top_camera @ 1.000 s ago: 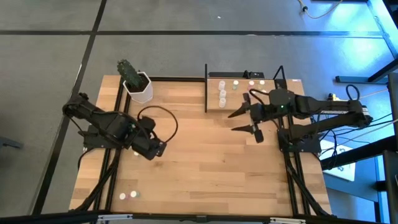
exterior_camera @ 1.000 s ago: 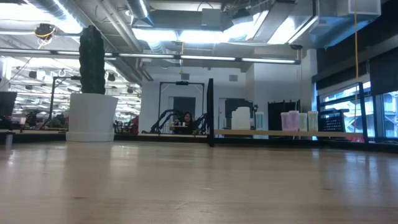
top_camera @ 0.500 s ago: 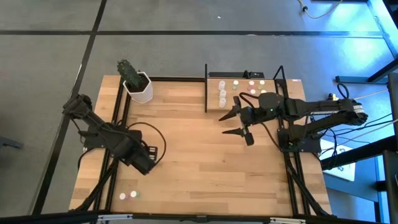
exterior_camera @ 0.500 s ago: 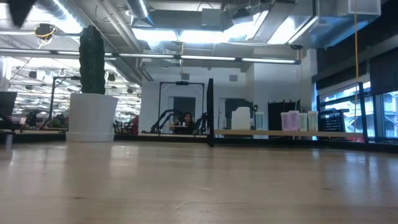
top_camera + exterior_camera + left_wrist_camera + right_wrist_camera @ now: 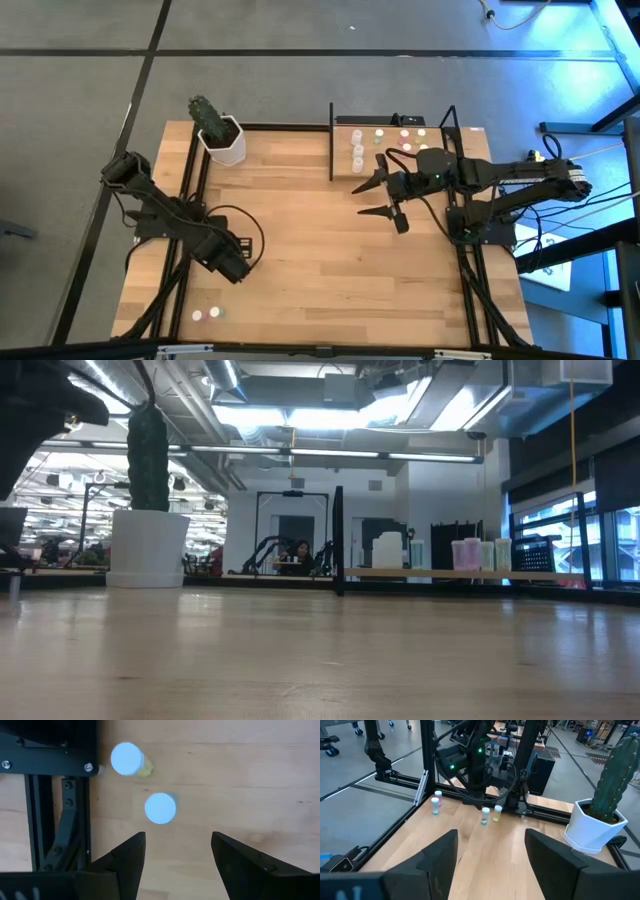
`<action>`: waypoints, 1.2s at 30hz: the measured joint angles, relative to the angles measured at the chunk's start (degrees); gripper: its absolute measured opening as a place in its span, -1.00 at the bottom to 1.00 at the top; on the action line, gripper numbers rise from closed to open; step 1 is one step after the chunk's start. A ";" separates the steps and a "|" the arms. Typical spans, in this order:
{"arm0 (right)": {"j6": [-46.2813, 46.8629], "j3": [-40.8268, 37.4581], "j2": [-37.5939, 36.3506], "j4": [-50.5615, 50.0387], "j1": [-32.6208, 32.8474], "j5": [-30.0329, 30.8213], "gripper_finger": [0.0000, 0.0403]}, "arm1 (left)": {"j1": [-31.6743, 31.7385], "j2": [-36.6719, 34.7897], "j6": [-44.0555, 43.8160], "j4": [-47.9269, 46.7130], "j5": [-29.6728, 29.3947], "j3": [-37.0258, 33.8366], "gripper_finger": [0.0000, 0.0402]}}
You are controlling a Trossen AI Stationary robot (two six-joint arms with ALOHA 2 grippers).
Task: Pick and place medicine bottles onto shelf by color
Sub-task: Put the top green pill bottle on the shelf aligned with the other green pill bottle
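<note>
So the left gripper [image 5: 177, 857] hangs over the near-left part of the big wooden tabletop [image 5: 320, 260], fingers spread wide with nothing between them, right above two tiny white-capped medicine bottles [image 5: 160, 808] standing close together. The right gripper [image 5: 372, 198] is wide open too, empty, just in front of the small light-wood shelf with black uprights [image 5: 395, 165], where more little bottles [image 5: 357, 152] stand.

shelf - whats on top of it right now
On the shelf, small bottles stand in a column near its left end, and more bottles line the far edge. The right gripper, open and empty, hangs beside it; that arm covers part of the board.
</note>
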 joint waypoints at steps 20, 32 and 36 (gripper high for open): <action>0.04 -0.02 0.00 0.00 0.00 0.15 0.15 | -0.37 0.00 0.06 7.14 0.00 -9.07 0.10; 0.04 -0.04 0.00 -0.07 -0.02 3.61 0.15 | -0.35 0.00 0.27 11.84 0.00 -11.00 0.10; 0.04 -0.04 0.00 -0.07 -0.02 3.63 0.15 | -0.35 0.00 3.48 11.69 -0.02 -11.00 0.10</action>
